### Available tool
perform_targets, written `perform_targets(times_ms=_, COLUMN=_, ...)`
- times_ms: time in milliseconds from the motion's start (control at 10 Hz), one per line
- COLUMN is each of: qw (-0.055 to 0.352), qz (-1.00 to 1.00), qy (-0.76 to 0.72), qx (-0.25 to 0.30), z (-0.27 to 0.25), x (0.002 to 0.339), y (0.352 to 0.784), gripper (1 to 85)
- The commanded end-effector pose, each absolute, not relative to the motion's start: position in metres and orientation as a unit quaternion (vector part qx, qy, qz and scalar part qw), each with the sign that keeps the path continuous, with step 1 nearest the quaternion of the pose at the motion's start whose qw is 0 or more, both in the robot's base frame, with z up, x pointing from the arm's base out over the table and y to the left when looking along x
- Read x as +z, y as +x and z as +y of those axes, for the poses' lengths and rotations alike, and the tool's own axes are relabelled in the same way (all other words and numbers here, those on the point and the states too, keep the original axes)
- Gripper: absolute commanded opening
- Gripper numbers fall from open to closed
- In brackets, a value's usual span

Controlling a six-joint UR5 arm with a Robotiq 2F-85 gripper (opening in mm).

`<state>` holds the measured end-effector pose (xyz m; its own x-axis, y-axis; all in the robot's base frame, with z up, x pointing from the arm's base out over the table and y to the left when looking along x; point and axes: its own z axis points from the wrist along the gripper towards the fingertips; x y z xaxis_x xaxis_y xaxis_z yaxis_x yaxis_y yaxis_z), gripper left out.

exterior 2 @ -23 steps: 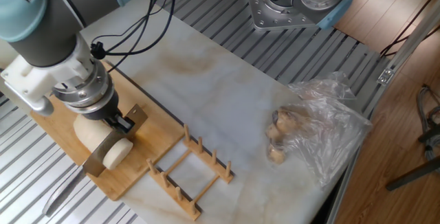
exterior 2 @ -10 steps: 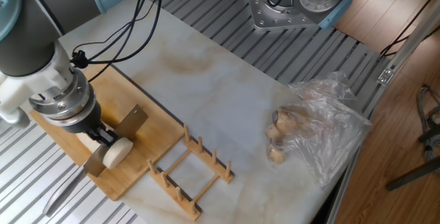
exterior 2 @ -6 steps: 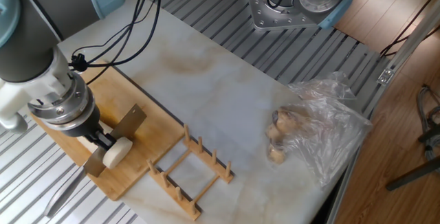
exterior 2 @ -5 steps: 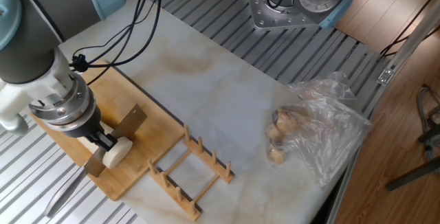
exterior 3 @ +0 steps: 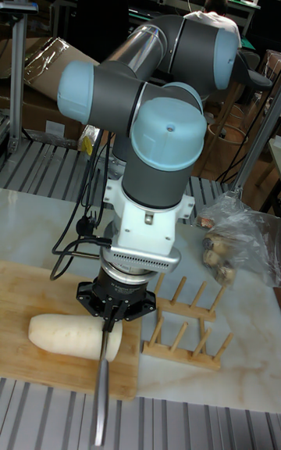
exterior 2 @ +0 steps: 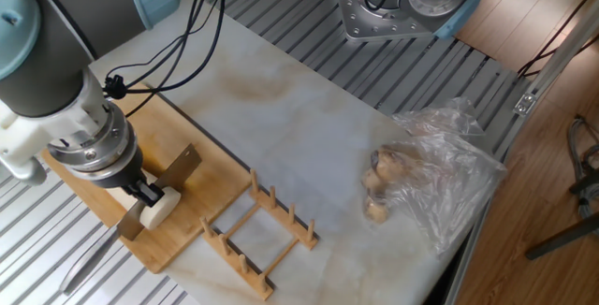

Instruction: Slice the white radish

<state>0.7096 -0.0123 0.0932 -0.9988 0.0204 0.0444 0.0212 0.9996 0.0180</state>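
The black gripper (exterior 3: 112,314) is clamping a steel knife (exterior 3: 101,387), its blade seemingly biting the creamy-white smooth radish (exterior 3: 66,334) lying on the wooden cutting board (exterior 2: 201,207).

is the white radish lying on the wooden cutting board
Yes, in the tall fixed view the white radish lies on its side on the wooden cutting board, under the gripper.

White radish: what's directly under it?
The white radish lies on its side on the wooden cutting board, which rests on the marble slab. The knife in the pincer crosses its end; the contact underneath is hidden.
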Motion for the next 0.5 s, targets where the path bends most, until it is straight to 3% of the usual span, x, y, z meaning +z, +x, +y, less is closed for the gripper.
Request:
perform_targets(times_ms=0, qw=0.025, qz=-0.999, qy=-0.015, qx=-0.019, z=-0.0094, x=0.093, y=0.706, gripper=1.3)
perform_targets(times_ms=400, qw=0.036, qz=-0.999, qy=-0.013, qx=-0.021, z=-0.0072, x=0.092, y=0.6998, gripper=1.3)
